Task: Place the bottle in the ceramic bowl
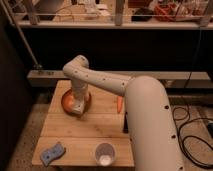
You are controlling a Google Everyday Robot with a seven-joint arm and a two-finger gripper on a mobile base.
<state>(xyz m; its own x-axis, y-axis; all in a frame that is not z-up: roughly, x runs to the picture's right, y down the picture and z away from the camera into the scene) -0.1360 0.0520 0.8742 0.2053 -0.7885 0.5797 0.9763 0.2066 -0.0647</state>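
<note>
my tool (77,104) hangs down inside the bowl (65,101) at 10 o'clock on the tabletop (85,132); i cannot tell whether it grips anything, and the bottle is hidden. a pale cup (104,153) stands at 6 o'clock, a blue object (52,153) at 7.

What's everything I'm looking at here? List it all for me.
ceramic bowl: one, orange-brown, far left of the table
cup: one, pale with a white bottom, table's near edge
flat pad: one, blue-grey, near left corner
small object: one, orange, right of the bowl
table: one, light wood, centre
cables: black, floor at right
bottle: none visible
arm: one, white, from the right foreground
gripper: one, white, down at the bowl
</note>
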